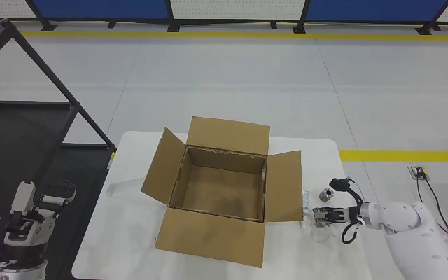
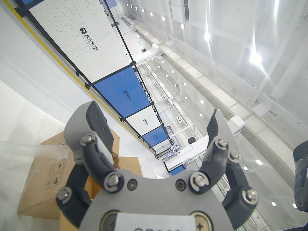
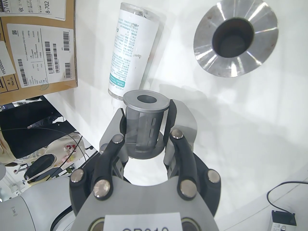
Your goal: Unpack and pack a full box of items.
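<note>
The cardboard box [image 1: 229, 134] stands mid-way on the white table [image 1: 316, 155], all four flaps folded out. Near its right flap, the right gripper [image 3: 146, 121] is opening around a grey flanged metal sleeve [image 3: 144, 131]. A clear labelled bottle [image 3: 133, 54] lies just beside that flap, with a flared metal ring [image 3: 235, 49] apart from it. The left gripper [image 2: 155, 116] points upward beyond the table's left edge, fingers spread wide, holding nothing

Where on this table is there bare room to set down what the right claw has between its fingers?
Widest bare patch: the table strip left of the cardboard box. Right of the box is crowded, with the tube, the metal flange and the right claw opening around a grey spool.
</note>
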You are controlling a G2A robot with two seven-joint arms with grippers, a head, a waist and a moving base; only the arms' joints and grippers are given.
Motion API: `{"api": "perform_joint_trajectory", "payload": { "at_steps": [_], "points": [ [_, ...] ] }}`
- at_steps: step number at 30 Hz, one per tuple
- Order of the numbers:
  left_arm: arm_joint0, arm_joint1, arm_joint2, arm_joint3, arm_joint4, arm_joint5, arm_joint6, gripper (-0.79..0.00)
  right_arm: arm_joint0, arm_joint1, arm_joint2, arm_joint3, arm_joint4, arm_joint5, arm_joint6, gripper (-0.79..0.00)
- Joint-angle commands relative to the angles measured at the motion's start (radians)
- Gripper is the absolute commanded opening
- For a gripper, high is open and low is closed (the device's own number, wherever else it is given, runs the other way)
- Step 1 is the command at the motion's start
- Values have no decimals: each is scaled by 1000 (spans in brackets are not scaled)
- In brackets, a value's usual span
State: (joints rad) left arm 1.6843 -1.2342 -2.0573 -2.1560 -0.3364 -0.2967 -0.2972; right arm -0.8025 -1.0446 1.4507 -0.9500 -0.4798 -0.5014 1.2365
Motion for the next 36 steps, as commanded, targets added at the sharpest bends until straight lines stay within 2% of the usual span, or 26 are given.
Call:
{"api": "perform_joint_trajectory", "payload": {
  "at_steps": [1, 2, 4, 9, 19, 24, 30, 32, 36],
  "points": [
    [0, 0, 0, 0, 0, 0, 0, 0, 0, 3, -2, -3, 2, 1, -2, -413],
    [0, 0, 0, 0, 0, 0, 0, 0, -1, 4, -4, -7, 5, 3, -1, -409],
    [0, 0, 0, 0, 0, 0, 0, 0, -4, 7, -7, -12, 11, 9, -3, -345],
    [0, 0, 0, 0, 0, 0, 0, 0, -9, 14, -13, -18, 19, 13, -8, -305],
    [0, 0, 0, 0, 0, 0, 0, 0, -15, 27, -24, -42, 37, 22, -18, -286],
    [0, 0, 0, 0, 0, 0, 0, 0, -22, 35, -22, -76, 41, 23, -35, -240],
    [0, 0, 0, 0, 0, 0, 0, 0, -51, 45, -4, -154, 82, -46, -97, -320],
    [0, 0, 0, 0, 0, 0, 0, 0, -63, 47, -2, -188, 107, -86, -125, -274],
    [0, 0, 0, 0, 0, 0, 0, 0, -71, 47, -18, -236, 146, -152, -163, -286]
  ]
}}
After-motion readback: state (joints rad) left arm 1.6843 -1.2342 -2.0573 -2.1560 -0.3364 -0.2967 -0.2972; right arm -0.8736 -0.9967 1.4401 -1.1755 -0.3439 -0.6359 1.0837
